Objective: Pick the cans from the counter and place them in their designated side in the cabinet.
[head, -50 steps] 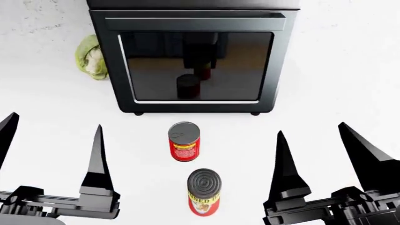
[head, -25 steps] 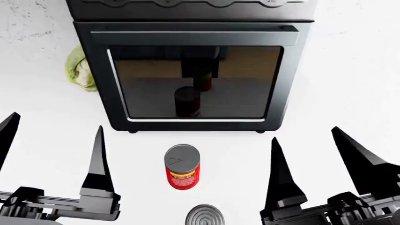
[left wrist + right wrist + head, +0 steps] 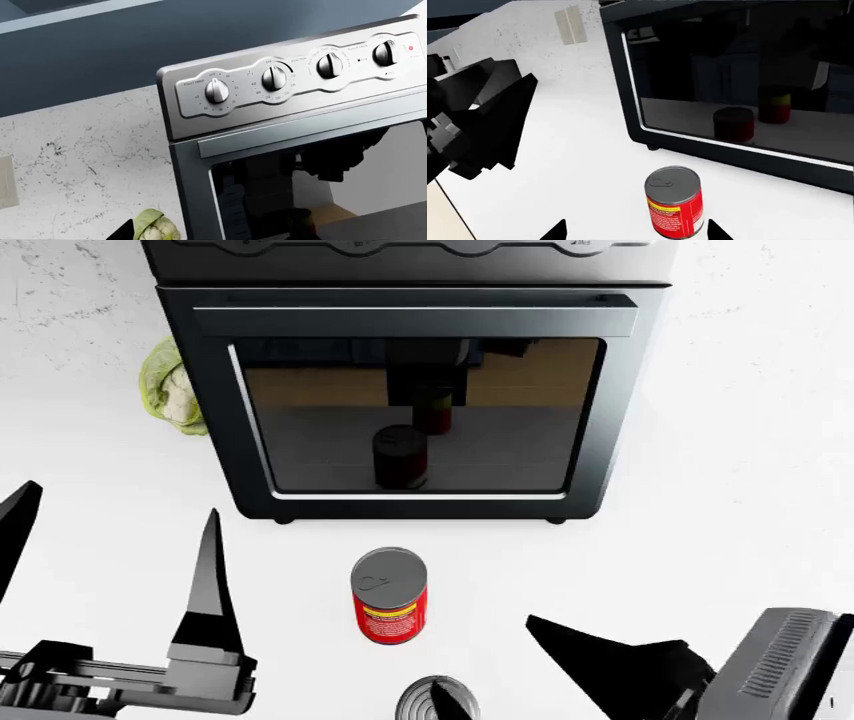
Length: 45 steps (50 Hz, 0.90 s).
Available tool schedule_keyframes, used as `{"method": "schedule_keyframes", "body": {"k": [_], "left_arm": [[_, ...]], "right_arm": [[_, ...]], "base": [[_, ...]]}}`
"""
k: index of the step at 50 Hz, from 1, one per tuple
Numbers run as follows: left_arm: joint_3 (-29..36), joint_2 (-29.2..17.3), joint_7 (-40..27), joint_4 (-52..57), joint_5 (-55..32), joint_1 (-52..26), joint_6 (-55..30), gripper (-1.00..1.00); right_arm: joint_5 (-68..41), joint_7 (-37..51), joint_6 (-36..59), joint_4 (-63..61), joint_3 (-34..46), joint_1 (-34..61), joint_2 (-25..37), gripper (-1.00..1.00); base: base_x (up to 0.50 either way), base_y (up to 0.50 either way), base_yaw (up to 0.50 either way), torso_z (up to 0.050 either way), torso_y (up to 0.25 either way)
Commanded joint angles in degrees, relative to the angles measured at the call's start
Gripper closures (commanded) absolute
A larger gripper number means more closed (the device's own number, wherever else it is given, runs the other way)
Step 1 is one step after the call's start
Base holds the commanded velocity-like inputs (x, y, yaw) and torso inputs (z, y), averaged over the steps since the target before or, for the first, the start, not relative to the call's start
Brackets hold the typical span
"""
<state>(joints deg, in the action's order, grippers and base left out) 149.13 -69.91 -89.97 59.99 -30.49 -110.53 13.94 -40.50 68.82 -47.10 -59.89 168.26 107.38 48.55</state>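
Both cans, the far one (image 3: 390, 596) and the near one (image 3: 438, 700), stand on the counter (image 3: 747, 490), and the wide-open left gripper (image 3: 107, 550) and right gripper (image 3: 637, 231) hold nothing, so all the work is left.

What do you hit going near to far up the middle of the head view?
Near can, cut off by the frame edge → upright far can → bare counter → toaster oven with the cans mirrored in its glass door.
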Motion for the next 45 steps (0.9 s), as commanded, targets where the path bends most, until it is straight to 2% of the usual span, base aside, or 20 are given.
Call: {"method": "schedule_keyframes", "body": {"k": [1,10,29,40,45], "left_arm": [[-1.09,-0.11,0.0,0.0,0.29,1.46,-0.25,-1.0],[-2.64,-0.15,0.0,0.0,0.48,3.36,-0.57,-1.0],[-3.84,0.24,0.01,0.0,0.11,4.28,-0.35,-1.0],[-4.36,0.17,0.01,0.0,0.44,5.14,-0.4,-1.0],[-4.47,0.04,0.01,0.0,0.56,5.49,-0.51,-1.0]], "right_arm": [[-3.06,-2.6,-10.13,-0.1,11.72,4.8,-8.39,-1.0],[-5.25,-4.88,-9.35,-0.11,11.73,4.24,-10.28,-1.0],[3.83,13.57,-4.53,-0.11,11.73,0.52,-23.61,-1.0],[0.4,8.67,-1.47,-0.11,11.73,2.24,-18.22,-1.0],[-3.38,1.72,1.24,-0.11,11.73,4.25,-10.93,-1.0]], "base": [[0.0,0.0,0.0,0.0,0.0],[0.0,0.0,0.0,0.0,0.0],[0.0,0.0,0.0,0.0,0.0],[0.0,0.0,0.0,0.0,0.0],[0.0,0.0,0.0,0.0,0.0]]}}
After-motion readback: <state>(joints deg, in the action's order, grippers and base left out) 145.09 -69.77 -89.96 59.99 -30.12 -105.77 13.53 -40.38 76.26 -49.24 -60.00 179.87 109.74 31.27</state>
